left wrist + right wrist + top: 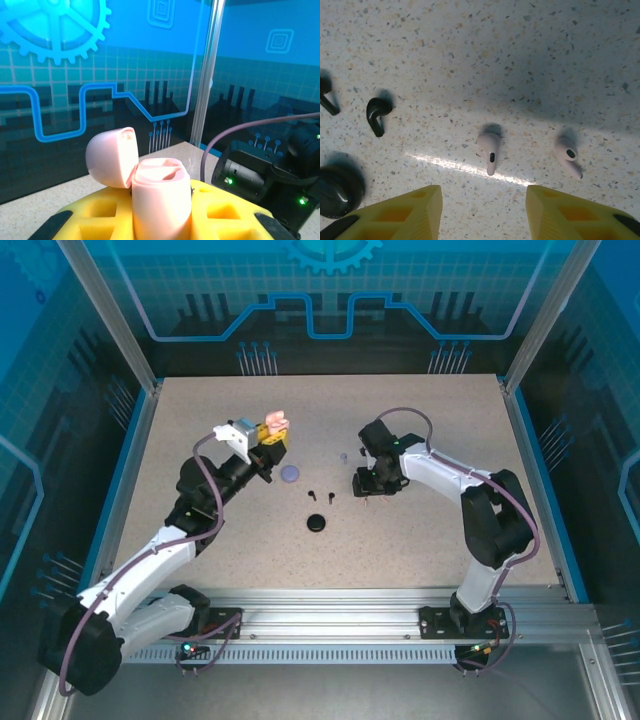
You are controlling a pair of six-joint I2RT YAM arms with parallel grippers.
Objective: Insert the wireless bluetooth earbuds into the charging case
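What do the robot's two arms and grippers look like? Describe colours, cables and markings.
The left arm and right arm have white links, black joints and a purple-grey cable. The left gripper and right gripper have yellow wedge-shaped fingers with recessed pockets.

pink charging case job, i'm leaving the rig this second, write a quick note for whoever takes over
Left gripper: shut on the open pale pink round charging case, held above the table, its sockets empty.
Right gripper: open, low over two pale pink stemmed earbuds lying on the speckled table.
Done: case in hand, lid up.
Left: grasp each pink earbud and seat it in the case.
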